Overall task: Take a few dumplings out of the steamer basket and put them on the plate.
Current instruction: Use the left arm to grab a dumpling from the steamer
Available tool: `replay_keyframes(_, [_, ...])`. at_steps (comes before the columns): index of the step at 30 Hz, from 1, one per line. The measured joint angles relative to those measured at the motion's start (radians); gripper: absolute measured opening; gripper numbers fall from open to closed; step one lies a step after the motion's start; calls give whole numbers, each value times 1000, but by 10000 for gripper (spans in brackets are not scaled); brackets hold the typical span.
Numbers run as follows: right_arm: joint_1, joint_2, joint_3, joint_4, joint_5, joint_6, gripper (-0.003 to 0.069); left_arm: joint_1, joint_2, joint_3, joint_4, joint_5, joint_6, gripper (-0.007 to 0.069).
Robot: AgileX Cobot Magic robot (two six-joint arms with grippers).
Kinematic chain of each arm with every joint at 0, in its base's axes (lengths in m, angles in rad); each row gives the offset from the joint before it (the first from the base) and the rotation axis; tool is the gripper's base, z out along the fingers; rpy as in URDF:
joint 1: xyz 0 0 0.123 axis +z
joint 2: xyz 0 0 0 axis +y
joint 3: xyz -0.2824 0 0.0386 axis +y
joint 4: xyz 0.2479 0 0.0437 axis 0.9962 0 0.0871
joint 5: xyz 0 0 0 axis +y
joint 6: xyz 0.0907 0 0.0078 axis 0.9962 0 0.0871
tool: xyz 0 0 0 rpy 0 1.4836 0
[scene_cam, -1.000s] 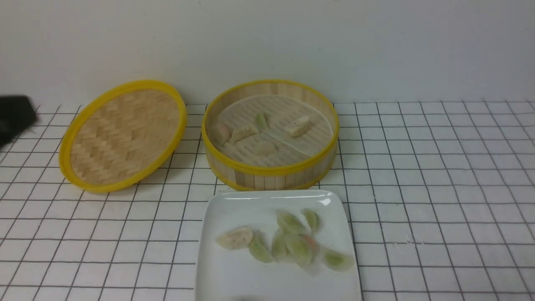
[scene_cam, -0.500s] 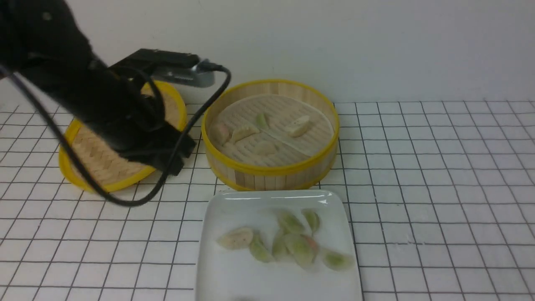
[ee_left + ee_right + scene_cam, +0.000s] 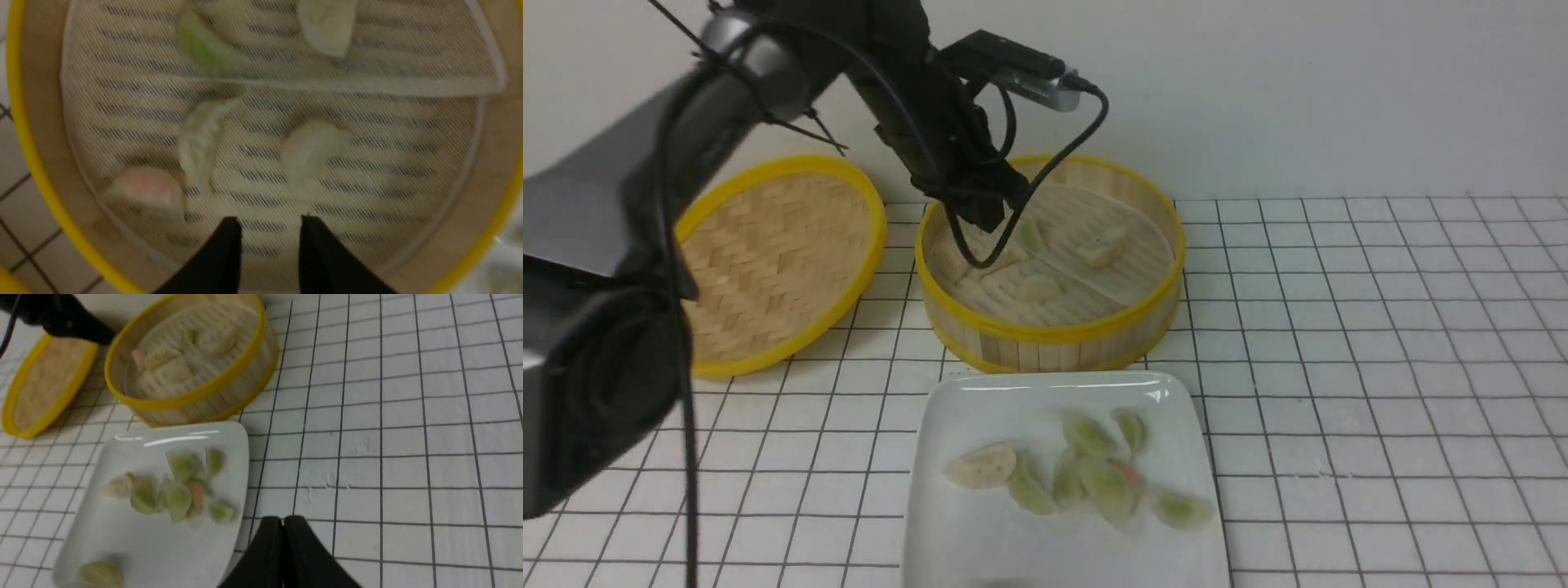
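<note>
The steamer basket (image 3: pixel 1054 333) stands behind the plate (image 3: pixel 980 539). On its liner lie cream dumplings (image 3: pixel 1104 245) (image 3: pixel 1039 287), a green one (image 3: pixel 1033 237) and, in the left wrist view, a pinkish one (image 3: pixel 143 190). My left gripper (image 3: pixel 984 216) hangs over the basket's left half, open, with nothing between its fingers (image 3: pixel 306 245). Just ahead of the left gripper (image 3: pixel 269 222) lie two cream dumplings (image 3: pixel 202 143) (image 3: pixel 310 149). The plate holds several green dumplings (image 3: pixel 1107 486) and a cream one (image 3: pixel 982 465). My right gripper (image 3: pixel 283 520) is shut and empty above the table, right of the plate (image 3: pixel 122 539).
The flat woven lid (image 3: pixel 776 261) leans tilted to the left of the basket. A white wall runs right behind both. The left arm and its cable (image 3: pixel 1045 175) cross over the basket's left rim. Gridded white tabletop (image 3: pixel 1380 367) stretches to the right.
The left arm has swung in from the far left, past the lid, to above the basket's left side. Its jaws have opened. The dumplings have not moved.
</note>
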Motion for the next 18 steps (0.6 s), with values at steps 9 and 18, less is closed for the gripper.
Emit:
replay_keyframes(9, [2,46,-2,71,25,-31,-10,0,215,-186,46,3,-15,516])
replay_keyframes(18, [2,46,-2,75,38,-34,-10,-3,248,-197,78,-6,-20,246])
